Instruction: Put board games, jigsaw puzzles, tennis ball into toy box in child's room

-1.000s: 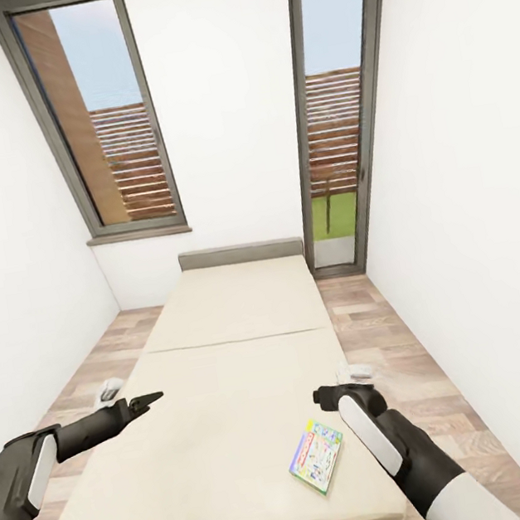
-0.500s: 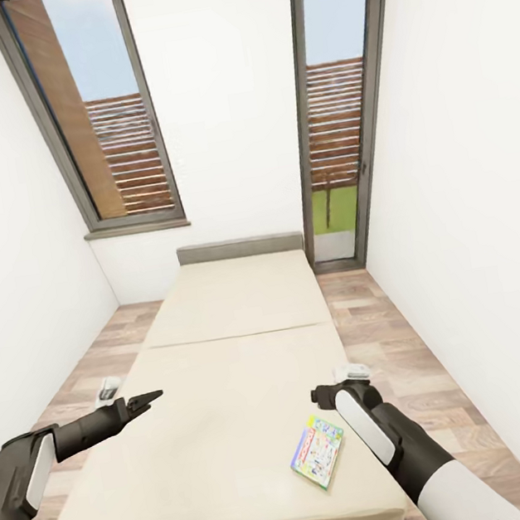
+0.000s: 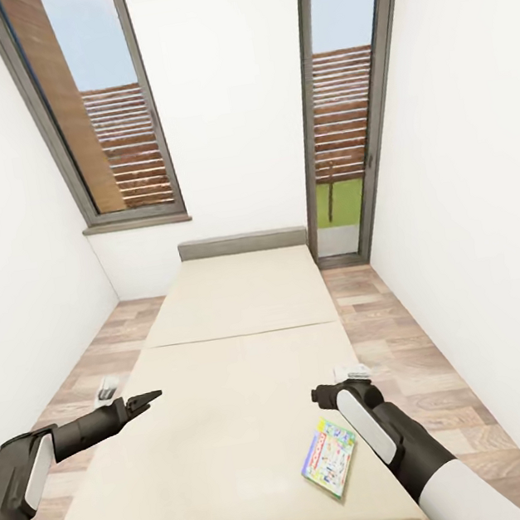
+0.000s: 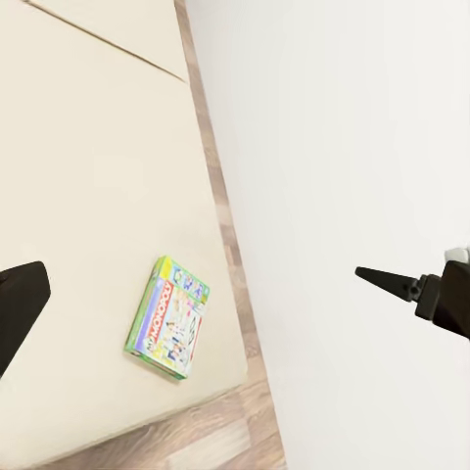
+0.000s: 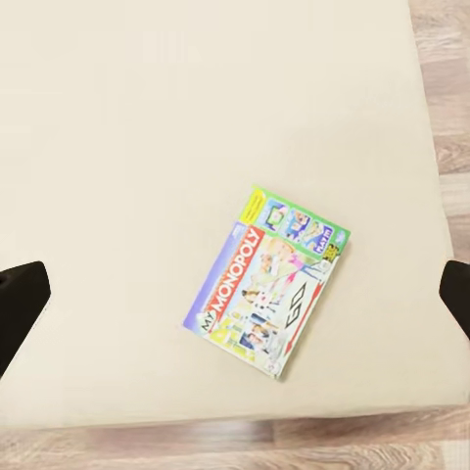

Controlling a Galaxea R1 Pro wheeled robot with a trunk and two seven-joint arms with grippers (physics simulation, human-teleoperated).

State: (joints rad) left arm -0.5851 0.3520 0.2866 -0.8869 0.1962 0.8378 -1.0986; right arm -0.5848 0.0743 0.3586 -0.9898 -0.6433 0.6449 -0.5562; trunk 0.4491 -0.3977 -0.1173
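One board game (image 3: 329,457), a thin flat box with a pastel cartoon lid and green edge, lies flat near the front right corner of the bed (image 3: 226,366). It also shows in the left wrist view (image 4: 168,316) and the right wrist view (image 5: 269,294). My right gripper (image 3: 321,393) hovers open just above and behind it, with the box lying below the gap between the fingers (image 5: 20,299). My left gripper (image 3: 143,398) hangs open over the bed's left edge, well apart from the box. The table, toy box, jigsaw puzzles and tennis ball are out of view.
The beige bed has a low grey headboard (image 3: 242,243) against the far white wall, between two tall dark-framed windows (image 3: 98,109). Strips of wood-plank floor (image 3: 389,332) run along both sides. White walls stand close on the left and right.
The whole picture has shifted a little, so the camera has moved. Both arms hold the same pose, and the board game lies where it was on the bed.
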